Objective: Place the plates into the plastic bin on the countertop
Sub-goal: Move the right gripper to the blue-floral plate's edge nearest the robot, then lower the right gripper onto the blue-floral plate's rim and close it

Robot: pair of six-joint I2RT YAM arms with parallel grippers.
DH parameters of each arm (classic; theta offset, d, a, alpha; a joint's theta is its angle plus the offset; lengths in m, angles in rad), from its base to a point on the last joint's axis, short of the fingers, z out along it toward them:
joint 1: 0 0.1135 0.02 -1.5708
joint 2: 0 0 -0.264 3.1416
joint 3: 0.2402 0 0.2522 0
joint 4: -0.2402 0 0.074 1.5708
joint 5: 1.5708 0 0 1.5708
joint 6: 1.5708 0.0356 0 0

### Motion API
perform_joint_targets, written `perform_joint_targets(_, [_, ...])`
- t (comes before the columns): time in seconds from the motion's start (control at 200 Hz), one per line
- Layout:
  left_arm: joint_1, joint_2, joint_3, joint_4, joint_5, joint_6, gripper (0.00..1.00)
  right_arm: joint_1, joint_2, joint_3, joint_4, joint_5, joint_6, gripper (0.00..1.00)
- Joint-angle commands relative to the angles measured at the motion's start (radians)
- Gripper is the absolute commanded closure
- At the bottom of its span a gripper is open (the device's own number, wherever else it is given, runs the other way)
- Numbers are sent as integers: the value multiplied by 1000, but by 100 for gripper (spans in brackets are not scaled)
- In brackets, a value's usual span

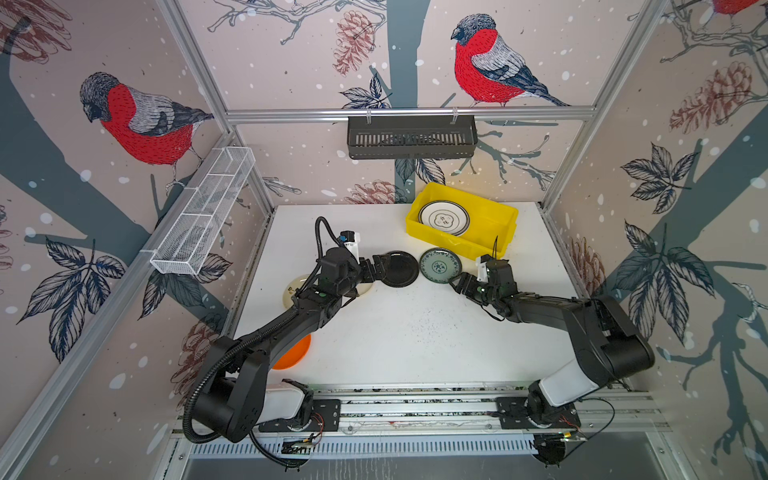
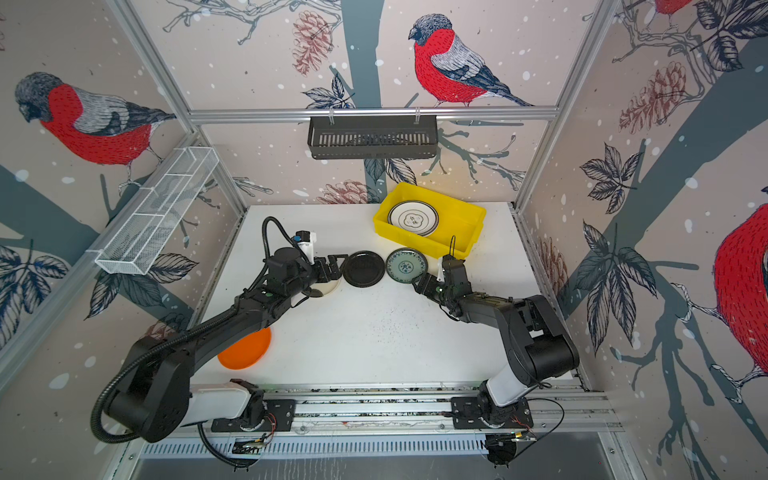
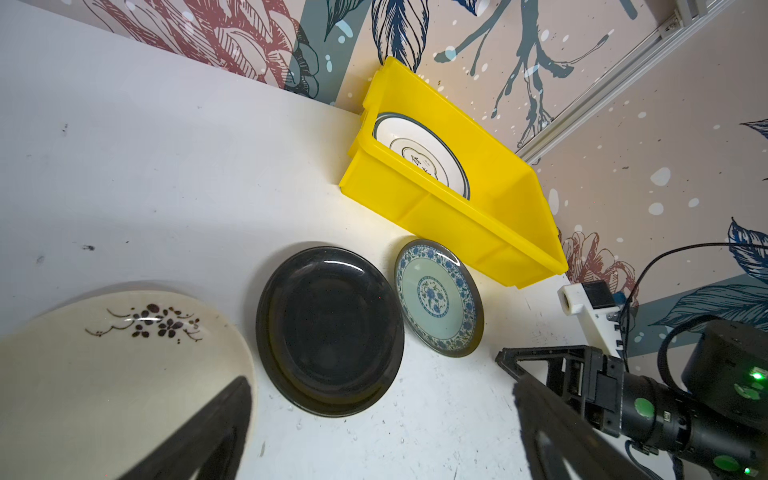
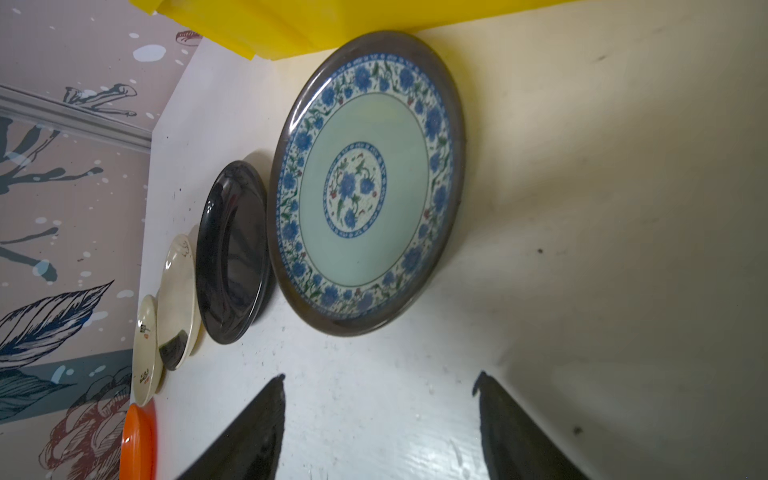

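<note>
Left arm [image 1: 266, 332] was seen nearest the lens, elbow raised, forearm stretched low toward the plastic bin [image 1: 490, 216]. Left gripper [image 1: 377, 269] was held level with its fingers spread wide and nothing pinched. The black plate [image 1: 399, 269] lay flat just ahead of the tips.

Right arm [image 1: 548, 311] was folded in from the opposite side, wrist dipped toward the bin. Right gripper [image 4: 381, 376] was noted spread, with bare countertop [image 1: 415, 340] between the fingers and the tips just short of the teal-patterned plate [image 1: 440, 266].

That plate lay just beside the bin's near wall; contact could not be told. The black plate lay next to it, farther from the bin. A cream plate [image 3: 124, 353] was partly hidden under the left wrist, farther still. An orange plate [image 2: 245, 349] lay farthest from the bin, half covered by the left arm. One white plate [image 1: 444, 218] with a dark rim was recorded inside the bin.
</note>
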Motion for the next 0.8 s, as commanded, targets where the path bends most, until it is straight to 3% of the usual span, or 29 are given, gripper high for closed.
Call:
perform_joint_targets(0.0, [-1, -7, 5, 10, 1, 13, 2, -4, 26, 20, 17, 11, 14, 28])
perform_joint_targets(0.796, [-1, -78, -30, -22, -54, 43, 2, 4, 101, 97, -24, 35, 28, 31])
